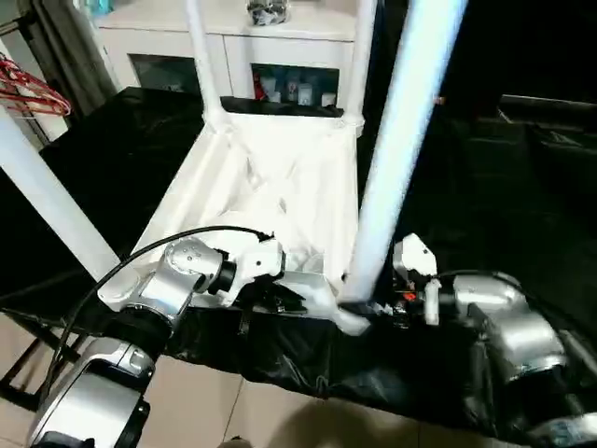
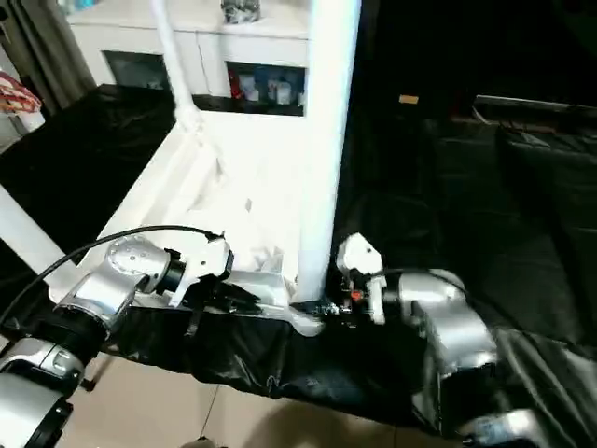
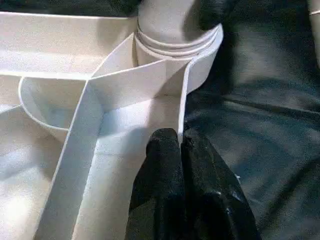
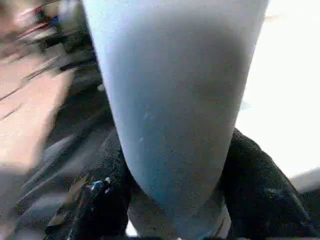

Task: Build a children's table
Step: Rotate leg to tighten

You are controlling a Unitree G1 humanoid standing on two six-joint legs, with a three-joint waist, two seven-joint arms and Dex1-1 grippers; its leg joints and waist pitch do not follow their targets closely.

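The children's table lies upside down on a black cover, its ribbed white underside point(image 1: 270, 187) facing up. Three legs point(image 1: 203, 56) point(image 1: 359, 56) point(image 1: 47, 205) stand upright at the far corners and the near left corner. A further leg point(image 1: 401, 140) rises from the near right corner socket point(image 3: 170, 35). My left gripper point(image 3: 181, 145) is shut, pinching the thin rim wall just beside that socket. My right gripper point(image 1: 373, 306) reaches in from the right, and its black fingers point(image 4: 250, 190) hug the base of the near right leg on both sides.
A white cabinet point(image 1: 280, 37) with glass doors stands behind the table. The black cover point(image 1: 494, 187) spreads wide to the right and ends at a front edge above tiled floor point(image 1: 270, 420). A red hanger point(image 1: 28, 93) sits far left. A black cable point(image 1: 140, 252) arcs over my left forearm.
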